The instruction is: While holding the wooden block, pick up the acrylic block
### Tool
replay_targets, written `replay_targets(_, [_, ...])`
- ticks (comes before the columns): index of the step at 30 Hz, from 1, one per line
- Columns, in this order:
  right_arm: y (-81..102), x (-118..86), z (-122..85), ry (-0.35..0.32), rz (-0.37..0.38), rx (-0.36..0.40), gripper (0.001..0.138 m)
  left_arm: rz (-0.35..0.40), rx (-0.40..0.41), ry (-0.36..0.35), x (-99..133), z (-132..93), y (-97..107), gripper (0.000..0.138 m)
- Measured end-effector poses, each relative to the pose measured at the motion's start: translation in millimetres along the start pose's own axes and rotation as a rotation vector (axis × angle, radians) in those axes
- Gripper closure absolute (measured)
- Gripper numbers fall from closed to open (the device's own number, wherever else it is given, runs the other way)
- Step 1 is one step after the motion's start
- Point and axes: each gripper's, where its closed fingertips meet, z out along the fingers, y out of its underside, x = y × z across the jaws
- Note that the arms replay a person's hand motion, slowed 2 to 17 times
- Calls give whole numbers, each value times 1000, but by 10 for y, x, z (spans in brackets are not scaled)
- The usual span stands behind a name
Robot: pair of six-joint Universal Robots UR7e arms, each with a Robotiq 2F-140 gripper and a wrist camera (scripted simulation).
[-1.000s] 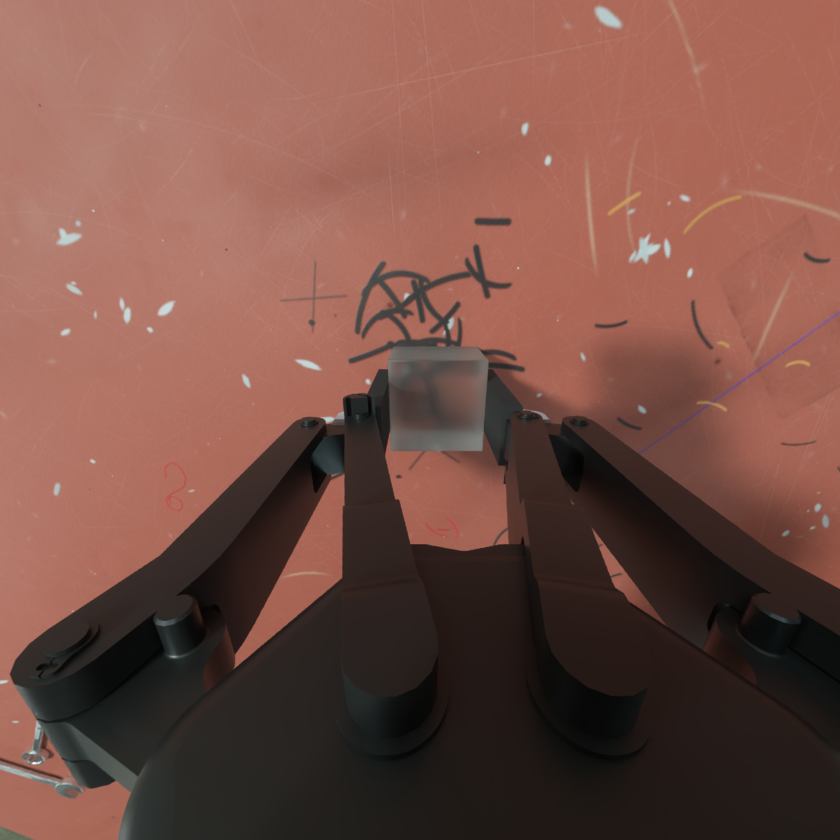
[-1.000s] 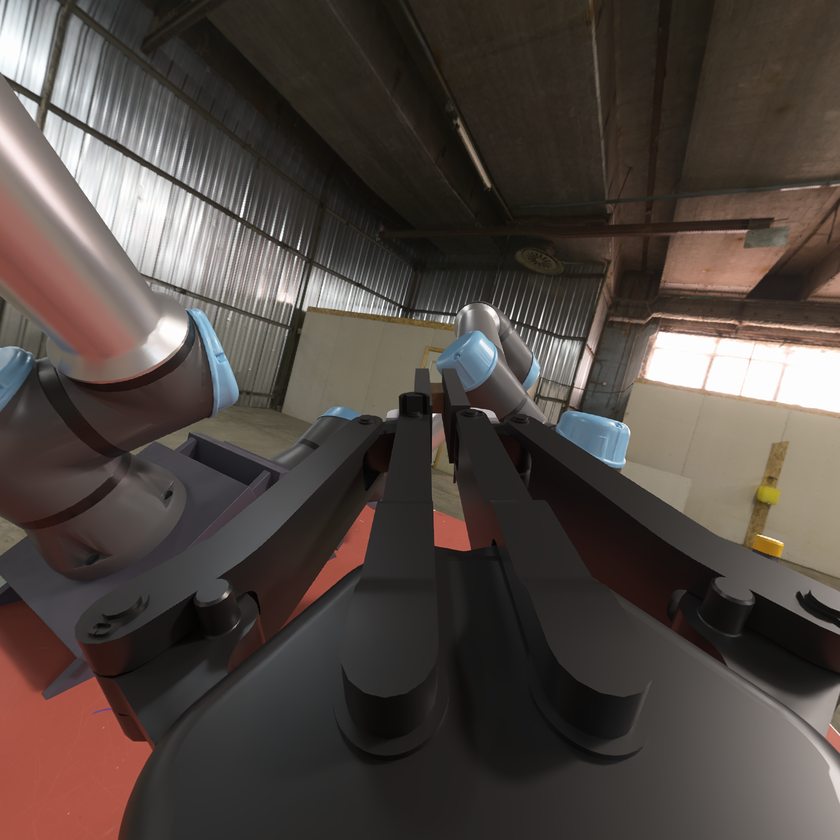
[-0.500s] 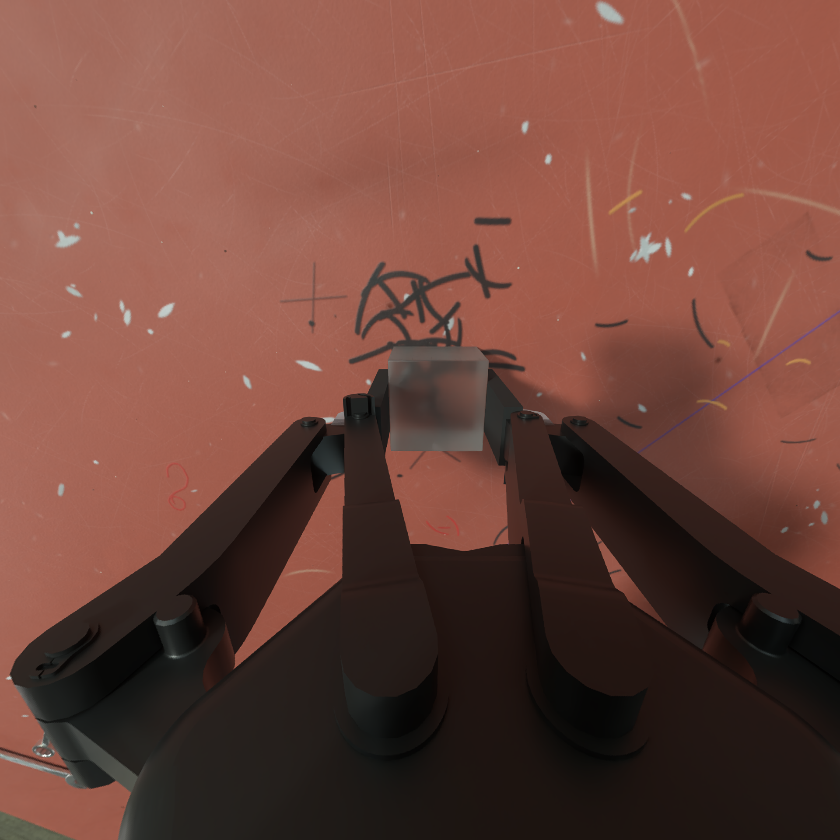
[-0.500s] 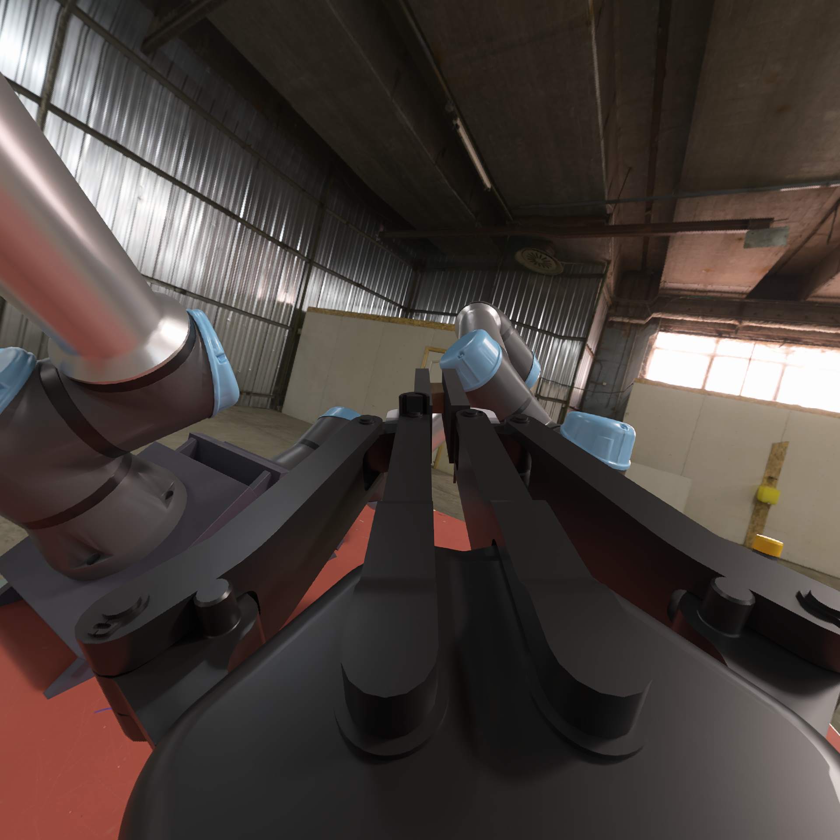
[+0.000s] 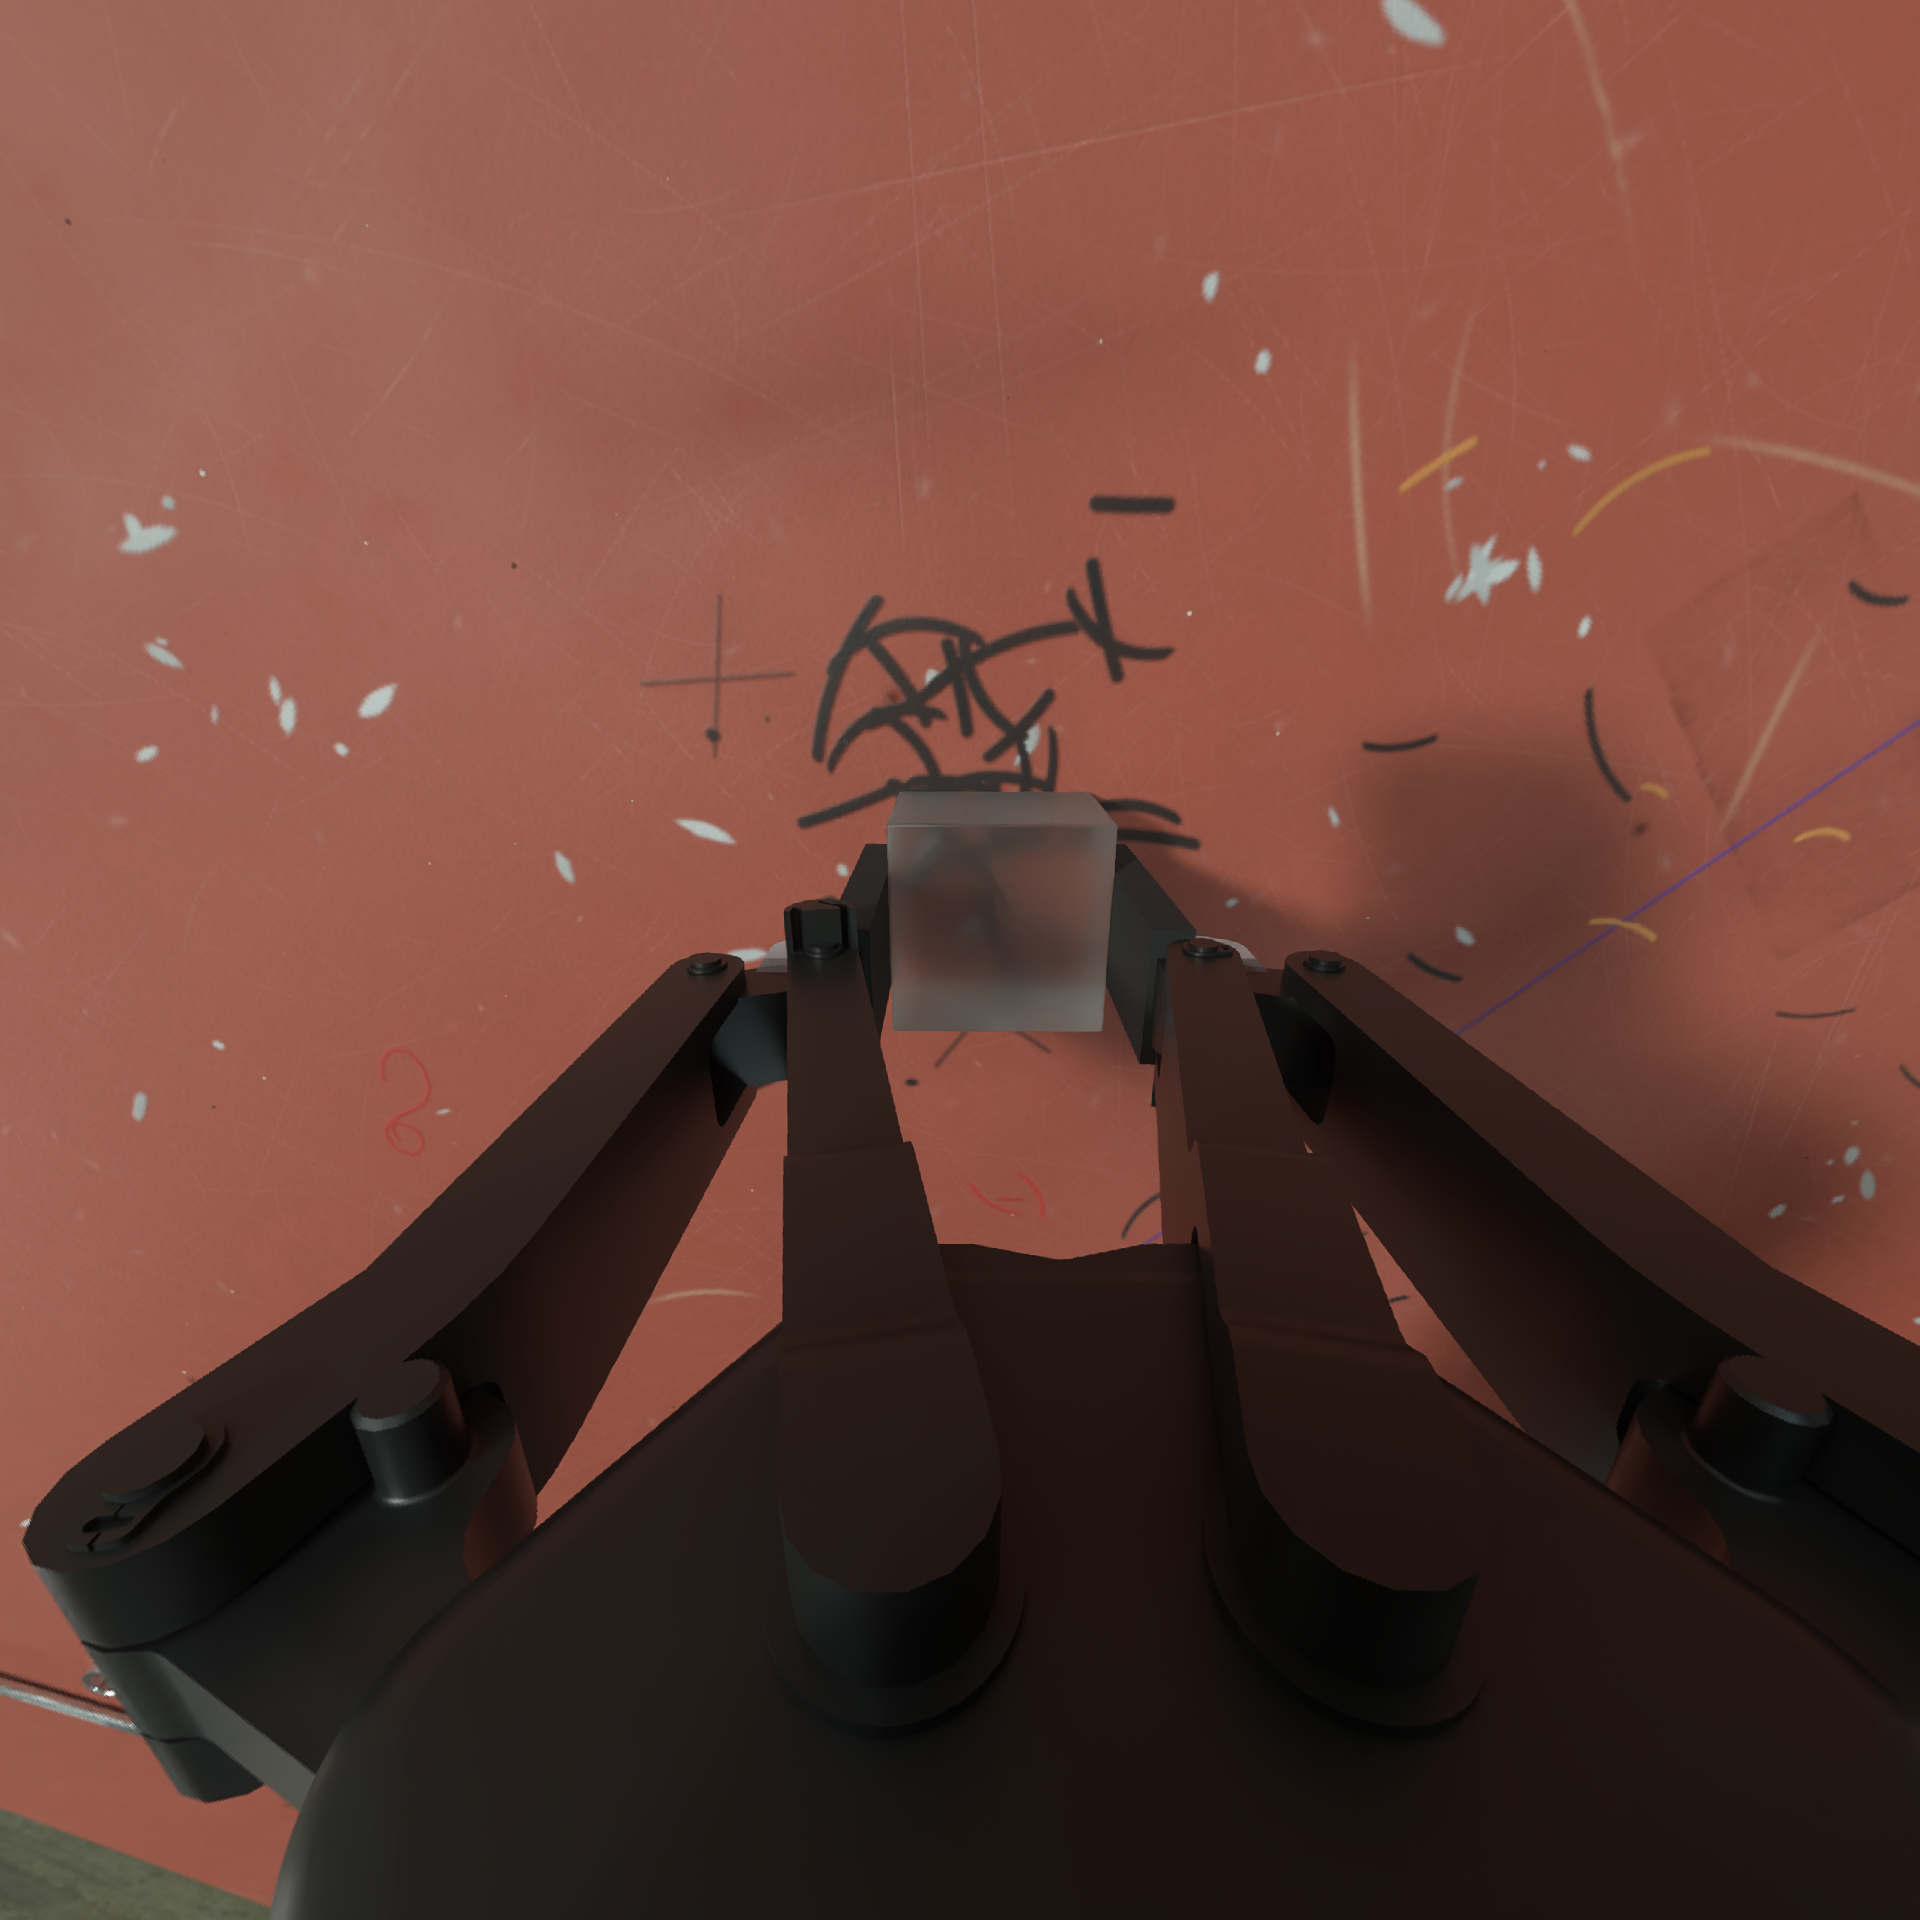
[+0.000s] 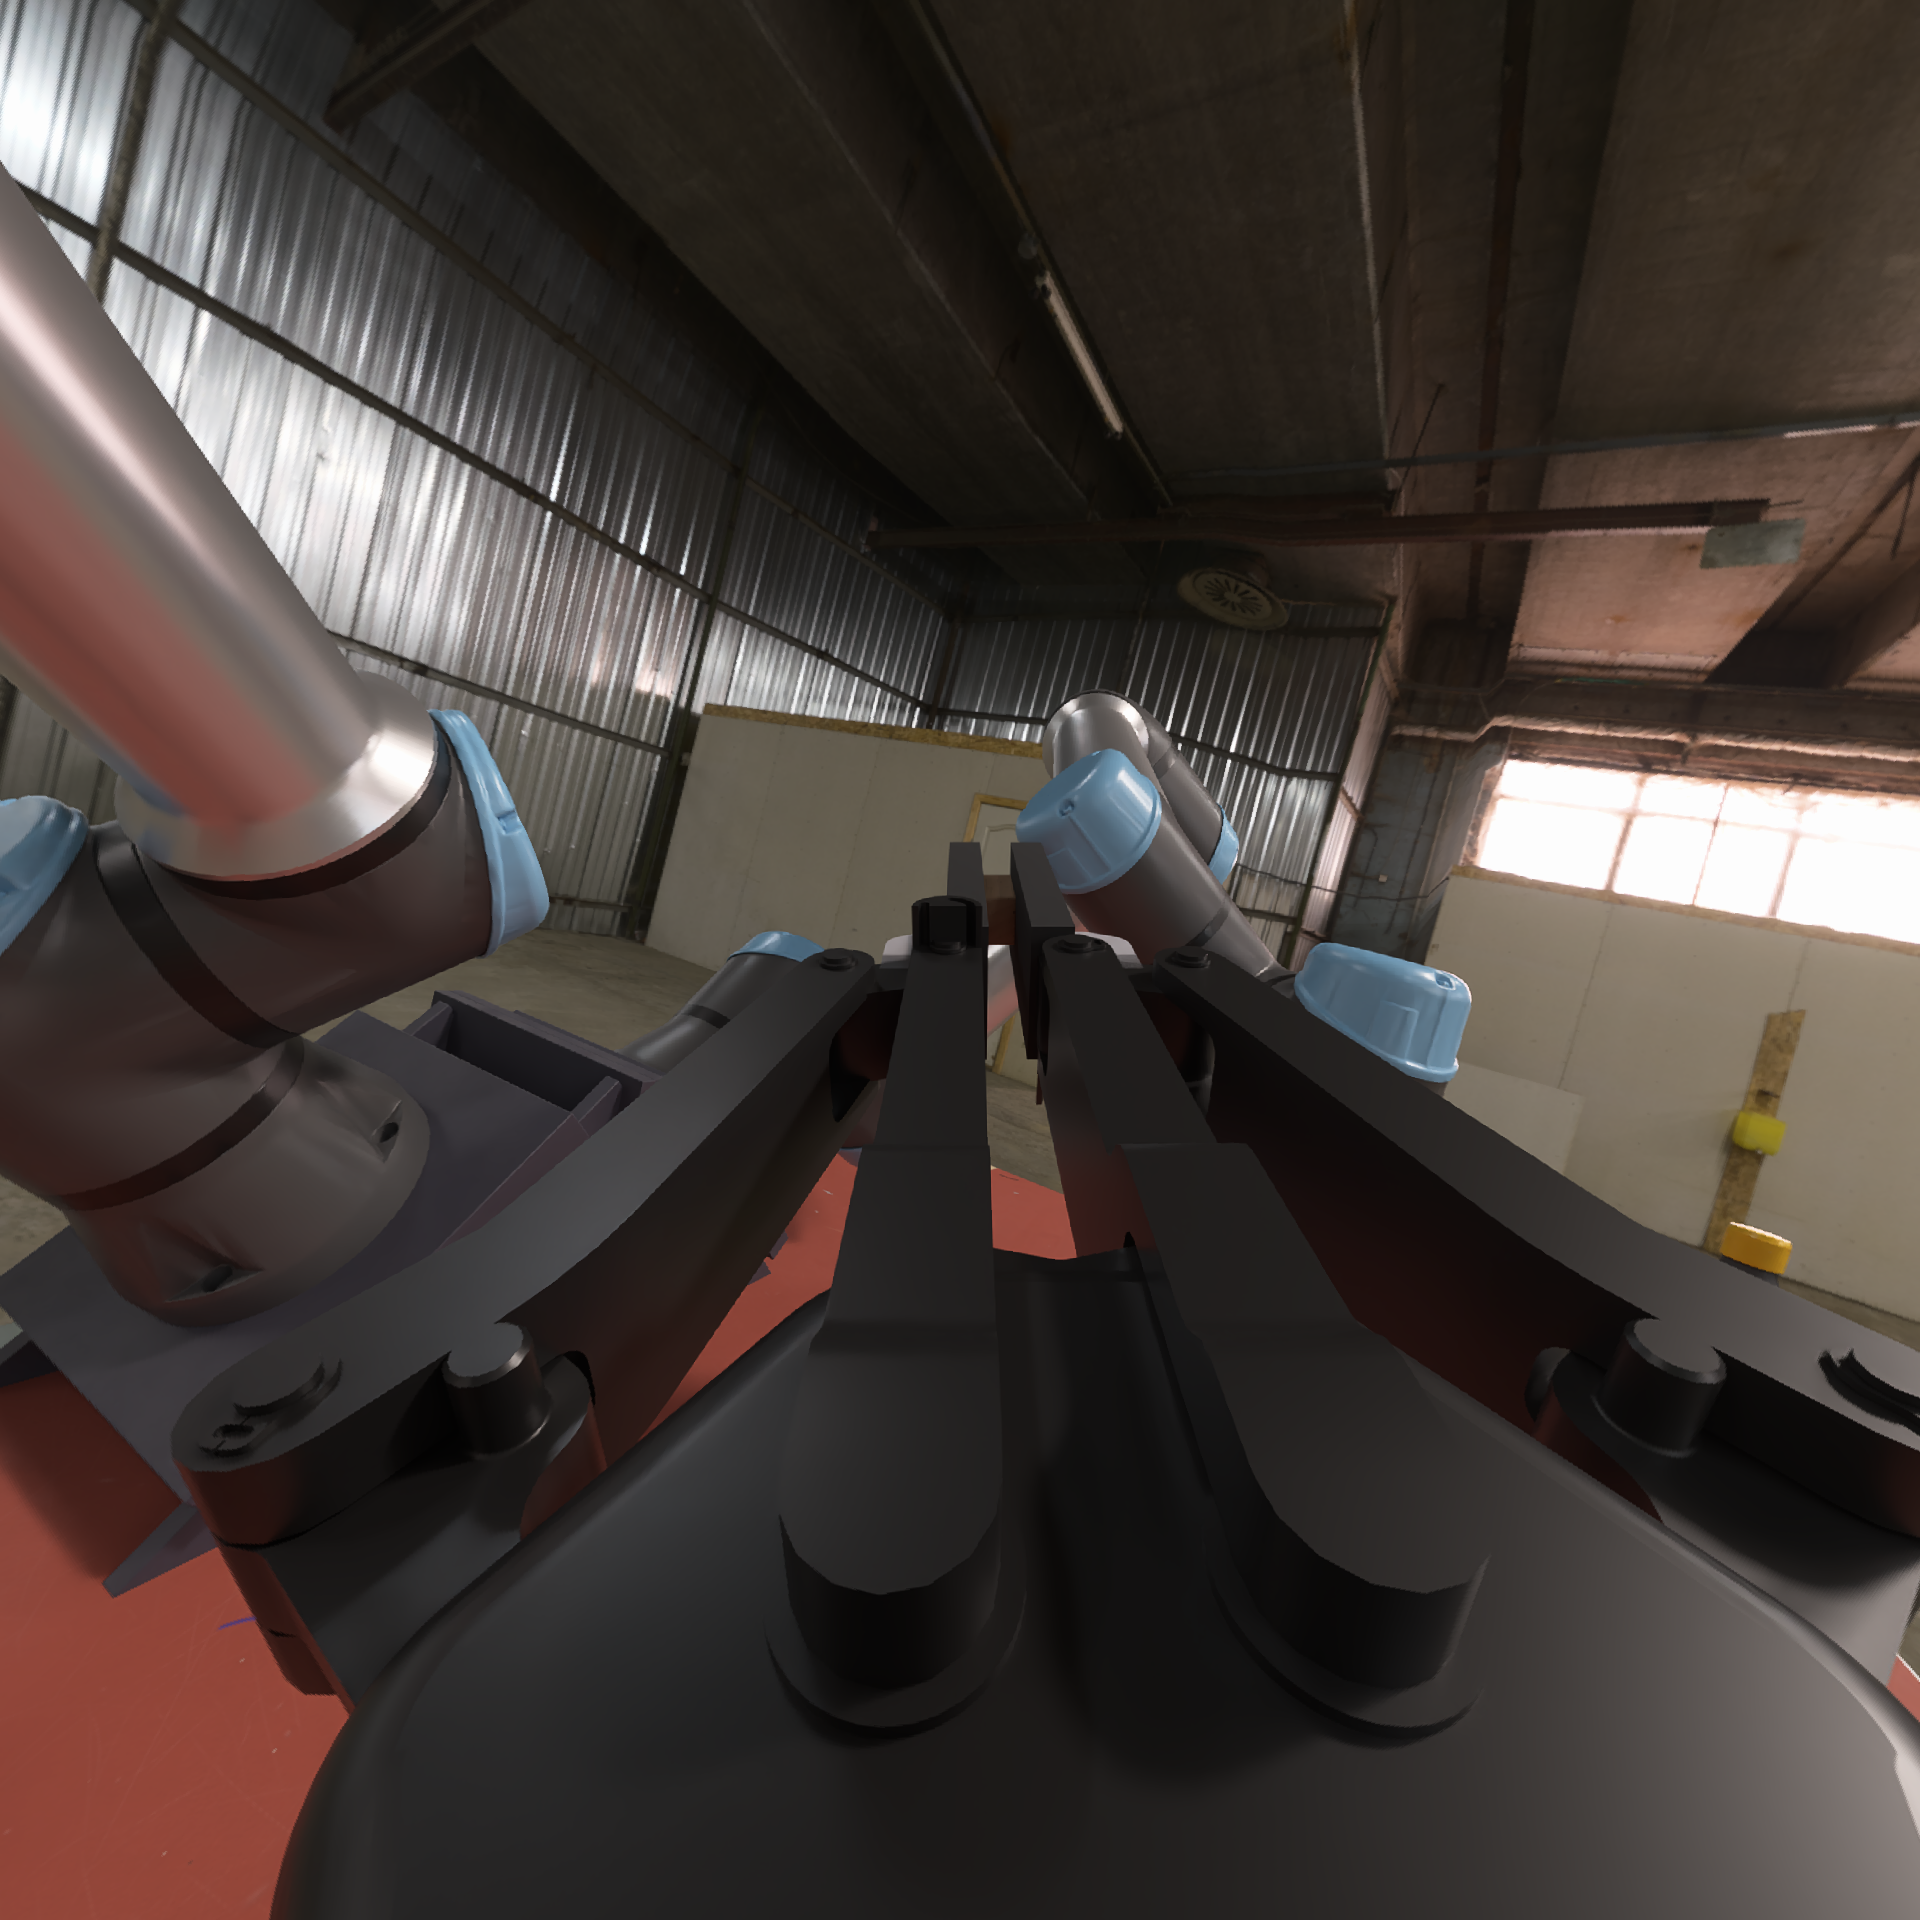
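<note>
Frosted, translucent acrylic block sits clamped between the two black fingertips of the left gripper. Left wrist view: jaws partly closed, set to the block's width, one pad flat against each side face. Block upright, faces square to the fingers. Behind it the red table surface, scuffed, with black scribbles, white flecks and a few orange arcs. A soft dark shadow lies on the red to the right of the block, well apart from it. Whether the block's underside touches the surface cannot be told from this angle.

Right wrist view: right gripper points up and outward toward a corrugated metal wall and dim ceiling. Jaws nearly together, only a narrow gap. In that gap a thin sliver of brown, the wooden block, pinched between the pads; most of it hidden by the fingers. Other arm, grey with blue caps, stands just behind the fingertips. Red table edge low at left.
</note>
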Motion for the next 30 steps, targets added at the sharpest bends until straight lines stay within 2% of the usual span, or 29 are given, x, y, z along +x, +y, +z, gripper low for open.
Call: replay_targets(30, [25,65,-7,6,5,-10,131,-76,45,-10,-24,12,36,88])
